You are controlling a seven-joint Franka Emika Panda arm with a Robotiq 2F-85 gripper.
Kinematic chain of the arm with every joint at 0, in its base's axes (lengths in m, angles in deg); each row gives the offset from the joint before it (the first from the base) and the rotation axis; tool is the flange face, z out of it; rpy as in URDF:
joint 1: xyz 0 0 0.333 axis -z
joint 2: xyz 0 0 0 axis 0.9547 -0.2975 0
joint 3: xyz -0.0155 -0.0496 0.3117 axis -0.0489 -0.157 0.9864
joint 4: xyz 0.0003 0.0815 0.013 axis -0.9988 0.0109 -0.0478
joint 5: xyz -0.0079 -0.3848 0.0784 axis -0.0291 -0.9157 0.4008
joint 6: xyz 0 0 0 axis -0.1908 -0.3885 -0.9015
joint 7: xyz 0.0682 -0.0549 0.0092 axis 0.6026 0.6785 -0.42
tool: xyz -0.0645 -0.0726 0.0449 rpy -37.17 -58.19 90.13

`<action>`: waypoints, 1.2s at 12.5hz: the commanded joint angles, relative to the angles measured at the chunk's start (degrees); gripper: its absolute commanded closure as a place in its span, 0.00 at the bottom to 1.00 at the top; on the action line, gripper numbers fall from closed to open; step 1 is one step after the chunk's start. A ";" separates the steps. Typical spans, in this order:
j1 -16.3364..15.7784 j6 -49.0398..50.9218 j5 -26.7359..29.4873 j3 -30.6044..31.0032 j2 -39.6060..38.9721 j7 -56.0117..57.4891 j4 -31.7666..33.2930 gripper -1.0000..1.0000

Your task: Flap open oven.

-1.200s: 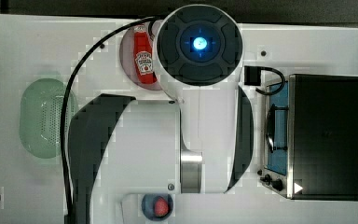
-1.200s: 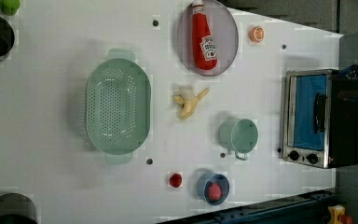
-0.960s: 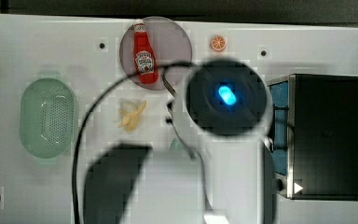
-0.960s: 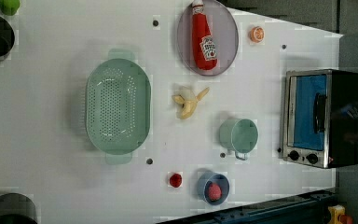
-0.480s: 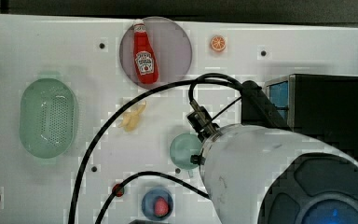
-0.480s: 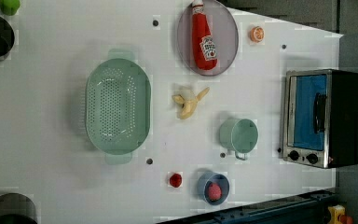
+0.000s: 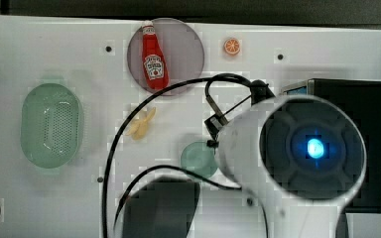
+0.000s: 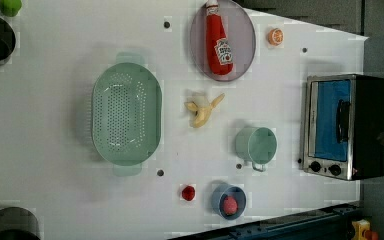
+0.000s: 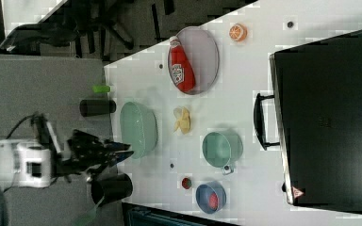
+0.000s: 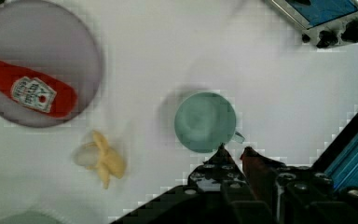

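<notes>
Wrist view, nearest first: black gripper (image 10: 233, 151) w/ fingertips close together, only a narrow gap, nothing between them. It hangs above the white table (image 10: 135, 56), tips just beside the handle of a green round mug (image 10: 205, 121) in that pic, not touching it. Further out a half-peeled yellow banana (image 10: 100, 158), then a grey round plate (image 10: 37, 60) w/ a red ketchup bottle (image 10: 28, 93) lying on it.

Oven (image 8: 345, 125): big black box w/ silver front frame, blue-tinted glass door, dark bar handle, black knobs. Sits at the left view's right edge of the table, door shut, facing the mug. In the top view the arm's white round body (image 7: 297, 148) covers most of it; the black casing shows at the top view's right.

Rest, left view: banana between plate and mug; pale green perforated oval colander (image 8: 126, 114) towards the left view's left, well apart from oven; small blue bowl (image 8: 228, 201) w/ a red item in it, a small red round piece (image 8: 188, 192) just beside it; orange slice (image 8: 275, 36) near the plate. Black cylinders at the left view's left corners.
</notes>
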 commanded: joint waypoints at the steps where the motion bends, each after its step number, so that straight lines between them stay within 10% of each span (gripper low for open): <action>1: 0.33 0.12 -0.23 -4.31 0.10 2.33 3.93 0.83; 15: 0.90 -31.54 -11.16 -18.74 -7.69 60.05 18.23 0.83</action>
